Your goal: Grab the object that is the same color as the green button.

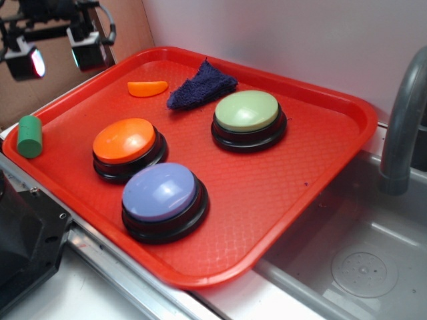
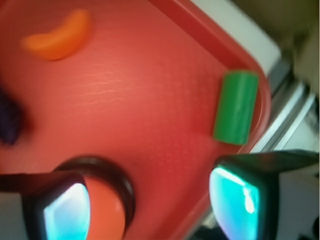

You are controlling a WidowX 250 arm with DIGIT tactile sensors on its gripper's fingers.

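The small bright-green cylinder (image 1: 29, 136) lies on the left rim of the red tray (image 1: 313, 193); in the wrist view the cylinder (image 2: 235, 107) rests against the tray's raised edge (image 2: 200, 27). The pale-green domed button (image 1: 247, 113) with a black base stands at the tray's back right. My gripper (image 1: 59, 59) hangs open and empty high above the tray's back left corner, well above the cylinder. In the wrist view my gripper (image 2: 150, 205) has its jaws wide apart, with the cylinder above and beside the right finger.
An orange domed button (image 1: 125, 142) and a lavender-blue domed button (image 1: 161, 193) stand at the tray's front. An orange wedge (image 1: 147, 88) and a dark blue cloth (image 1: 200, 85) lie at the back. A grey faucet (image 1: 402, 127) and sink basin (image 1: 363, 270) are at the right.
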